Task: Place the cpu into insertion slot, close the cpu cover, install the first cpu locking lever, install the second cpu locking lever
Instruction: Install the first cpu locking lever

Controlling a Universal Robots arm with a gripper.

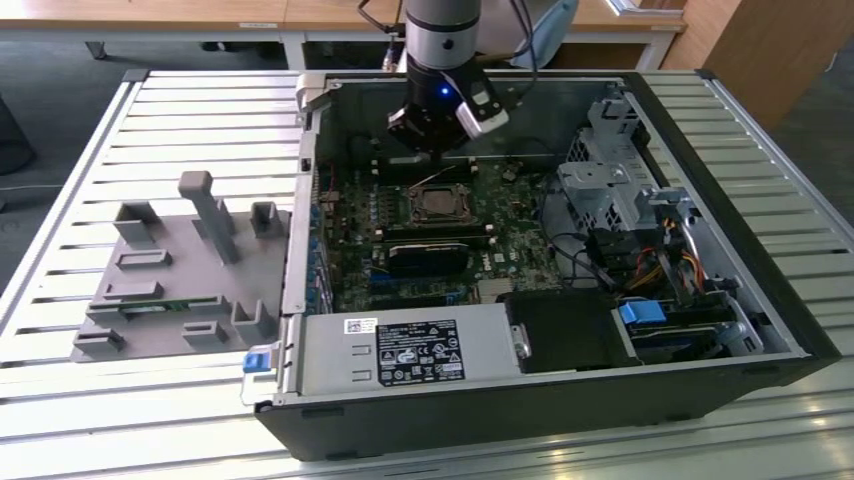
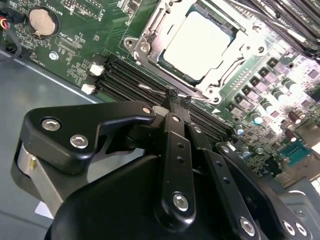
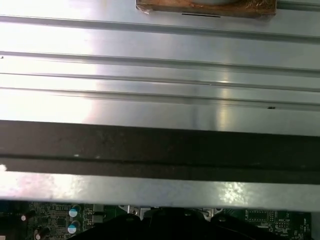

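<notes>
An open computer case (image 1: 747,300) is seen lying on a slatted metal table (image 1: 160,110), with the robot arm (image 1: 441,40) reaching down into its far side. In the exterior view the gripper (image 1: 430,150) is held low over the green circuit board (image 1: 521,230), just beyond the far edge of the insertion slot (image 1: 437,205).

In the second wrist view the cpu (image 2: 197,41) is shown seated in the insertion slot (image 2: 150,30), its pale metal face framed by the cpu cover (image 2: 220,82), which is laid flat around it. The gripper (image 2: 177,100) is brought to a narrow stance, its black fingertips (image 2: 173,95) drawn close together at a thin silvery wire locking lever (image 2: 155,90) beside the socket's edge, above the black memory slots (image 2: 125,80). Whether the lever is actually pinched cannot be told.

A grey plastic fixture tray (image 1: 174,270) is set on the table at the exterior view's left, right beside the case. A silver power supply (image 1: 400,355) is mounted at the near side of the case.
</notes>
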